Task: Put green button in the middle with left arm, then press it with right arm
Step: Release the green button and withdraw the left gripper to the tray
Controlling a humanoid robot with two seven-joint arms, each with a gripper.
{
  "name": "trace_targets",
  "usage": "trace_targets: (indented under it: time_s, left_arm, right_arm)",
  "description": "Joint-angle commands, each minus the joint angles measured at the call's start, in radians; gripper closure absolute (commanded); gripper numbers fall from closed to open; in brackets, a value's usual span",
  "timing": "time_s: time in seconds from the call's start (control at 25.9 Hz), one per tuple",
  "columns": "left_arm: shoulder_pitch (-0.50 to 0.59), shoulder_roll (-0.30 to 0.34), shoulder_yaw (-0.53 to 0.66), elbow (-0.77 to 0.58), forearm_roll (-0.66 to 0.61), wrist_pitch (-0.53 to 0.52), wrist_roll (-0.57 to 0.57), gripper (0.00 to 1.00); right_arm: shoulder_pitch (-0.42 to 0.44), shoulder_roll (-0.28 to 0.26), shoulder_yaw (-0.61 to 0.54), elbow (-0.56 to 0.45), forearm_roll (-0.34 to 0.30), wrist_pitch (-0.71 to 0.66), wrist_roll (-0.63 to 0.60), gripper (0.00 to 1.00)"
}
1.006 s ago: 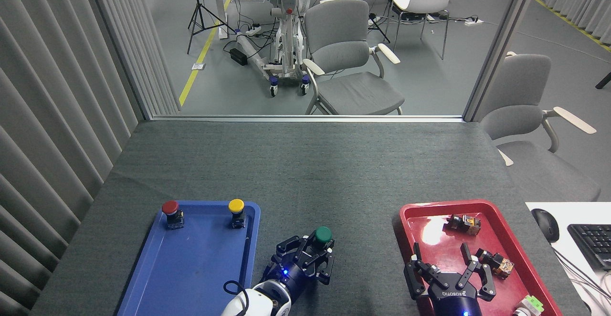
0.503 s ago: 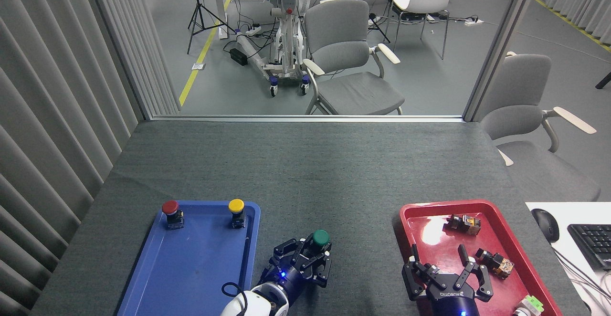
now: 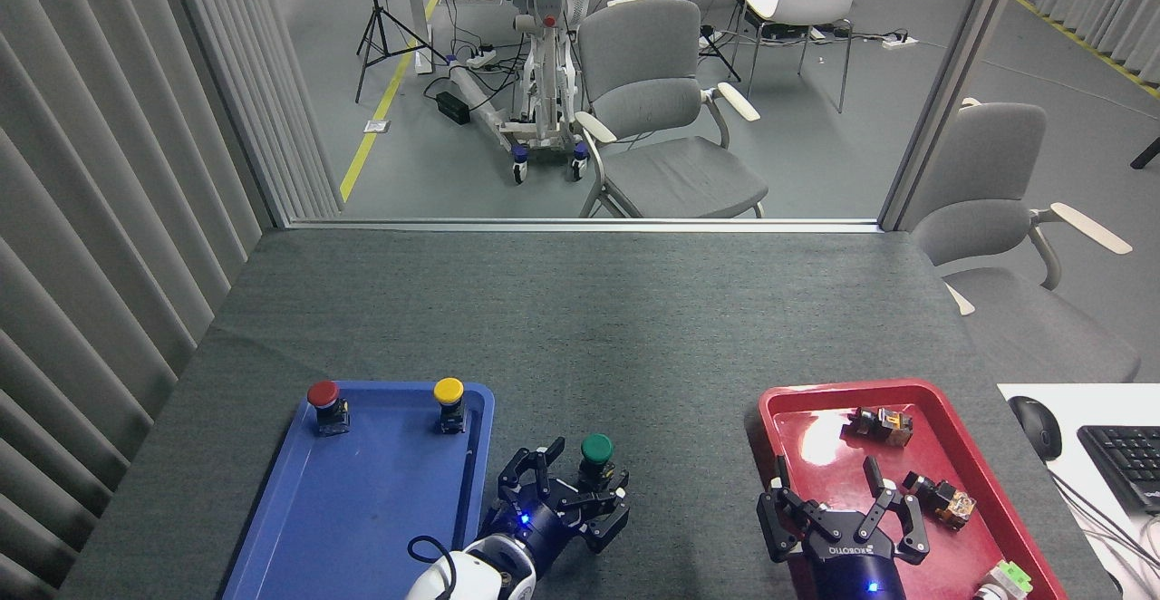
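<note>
The green button (image 3: 595, 451) is standing on the grey table (image 3: 580, 328), just right of the blue tray (image 3: 362, 509). The left gripper (image 3: 580, 482) is spreading its jaws wide around the button, gripping nothing. The right gripper (image 3: 838, 514) is hanging splayed, empty.

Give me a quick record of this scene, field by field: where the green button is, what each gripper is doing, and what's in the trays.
green button: upright on the grey table, between the two trays
left gripper: open, fingers either side of the button
right gripper: open, over the red tray
blue tray: holds red button and yellow button
red tray contents: several small parts
</note>
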Motion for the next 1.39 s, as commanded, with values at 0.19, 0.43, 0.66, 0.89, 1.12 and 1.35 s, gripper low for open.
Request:
trace_targets:
  time_s: [0.19,0.43,0.66,0.89,1.12,1.35]
  left_arm:
    - [0.143,0.154,0.084,-0.307,0.001,0.002,-0.005,0.01]
    - [0.272,0.366,0.110,-0.623,0.017,-0.004,-0.011,0.01]
    - [0.457,0.501,0.339,-0.850,0.049,-0.016,-0.011,0.01]
    - [0.525,0.522,0.566,-0.861,0.072,-0.035,-0.016,0.01]
    - [0.534,0.505,0.629,-0.881,0.109,-0.127,-0.074,0.01]
    - [0.536,0.498,0.670,-0.878,0.144,-0.156,-0.114,0.01]
  right_arm:
    - [-0.016,0.002,0.036,0.026,0.001,-0.001,-0.002,0.01]
    - [-0.087,-0.009,0.115,0.084,-0.001,-0.008,-0.002,0.01]
    - [-0.161,-0.010,0.201,0.167,-0.004,-0.005,-0.002,0.01]
    - [-0.228,-0.001,0.285,0.239,-0.010,-0.011,-0.003,0.21]
    - [-0.274,-0.001,0.372,0.310,-0.009,-0.096,-0.008,0.62]
    - [-0.312,0.039,0.417,0.351,-0.001,-0.099,-0.005,0.88]
